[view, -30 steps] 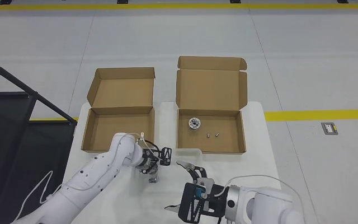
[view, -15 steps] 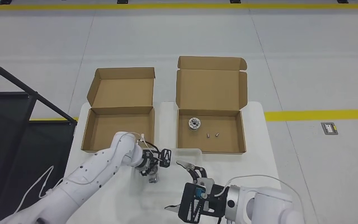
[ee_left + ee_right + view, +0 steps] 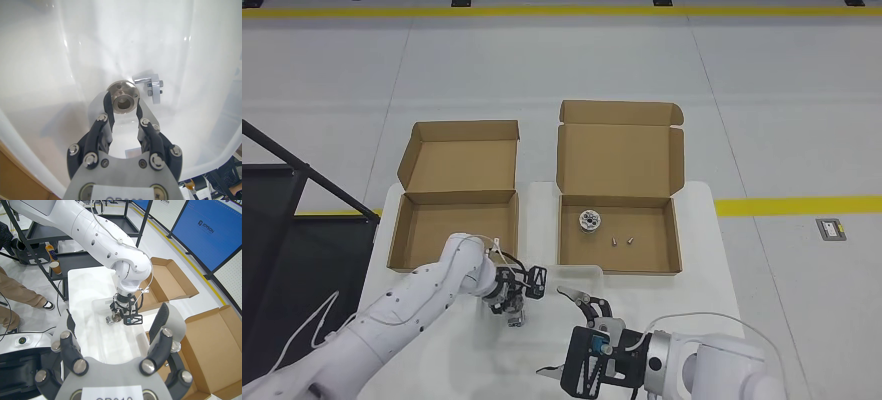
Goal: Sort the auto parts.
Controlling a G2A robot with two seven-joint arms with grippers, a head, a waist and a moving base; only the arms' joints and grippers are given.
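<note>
The left gripper [image 3: 122,101] is reaching down into the white bin [image 3: 56,75], and its two fingers are part open above a round metal hub [image 3: 123,98]. An L-shaped bracket [image 3: 154,88] is lying on the bin floor just beside the hub. The bin is standing on the worktop [image 3: 702,300], near the two open cardboard boxes. The left box [image 3: 454,230] is showing a bare floor. The right box [image 3: 642,240] is holding a round part [image 3: 588,220] and two small screws [image 3: 619,240]. The right gripper [image 3: 116,310] is hovering over the near end of the bin with its fingers wide apart.
</note>
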